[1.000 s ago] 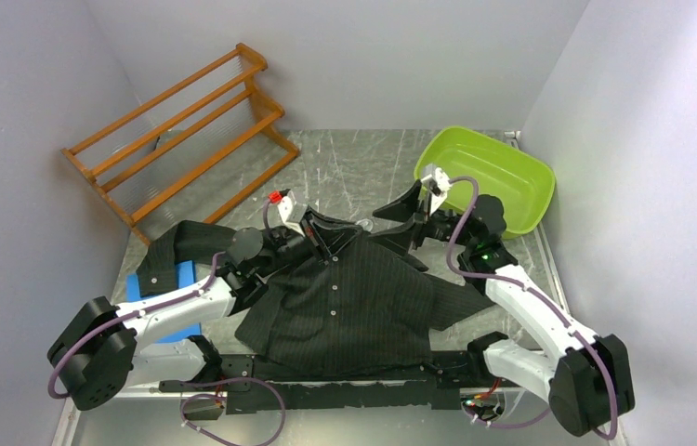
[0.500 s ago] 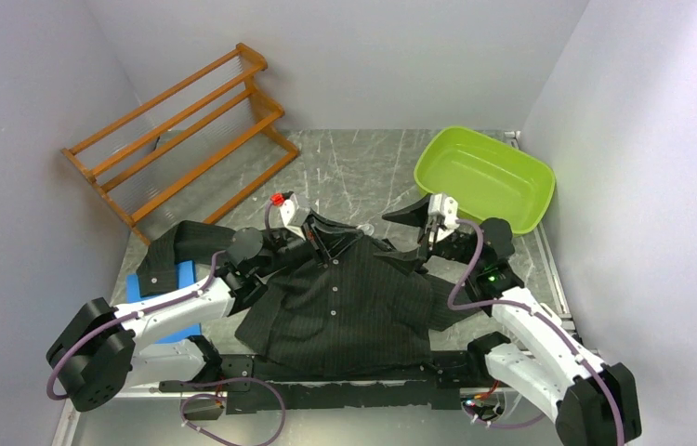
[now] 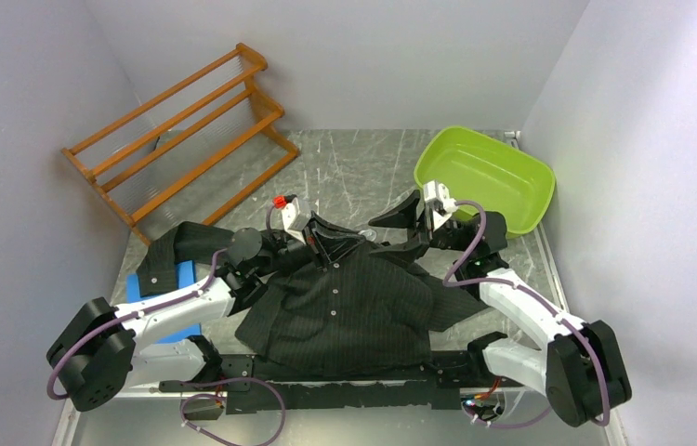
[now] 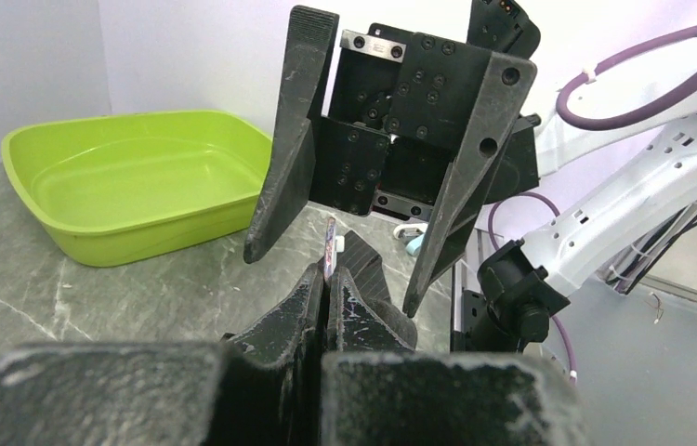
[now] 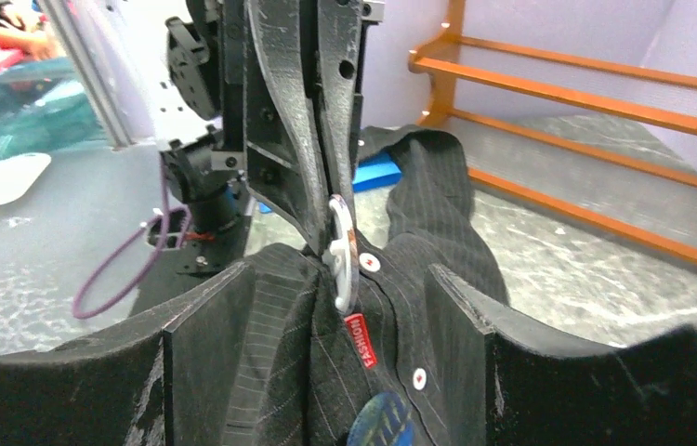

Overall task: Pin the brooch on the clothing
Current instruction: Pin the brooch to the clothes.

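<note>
The clothing, a black pinstriped shirt [image 3: 345, 307], lies flat between the arms. The right wrist view shows its white buttons and a red "FASHION" label [image 5: 361, 339]. My left gripper [image 3: 358, 234] is shut on the brooch, a thin white-rimmed disc seen edge-on [image 5: 343, 253], and holds it upright just above the collar. The brooch pokes up from the shut fingers in the left wrist view [image 4: 329, 243]. My right gripper [image 3: 375, 236] is open and empty, its fingers [image 4: 289, 149] spread either side of the brooch without touching it. A blue round label [image 5: 384, 418] lies inside the shirt's collar.
A lime green tub [image 3: 489, 177] stands at the back right, just behind the right gripper. A wooden rack [image 3: 177, 130] leans at the back left. A blue block [image 3: 173, 288] lies under the shirt's left sleeve.
The right arm has shifted and its open gripper has moved a little left, closer round the left gripper's tips. The left arm and shirt have hardly moved.
</note>
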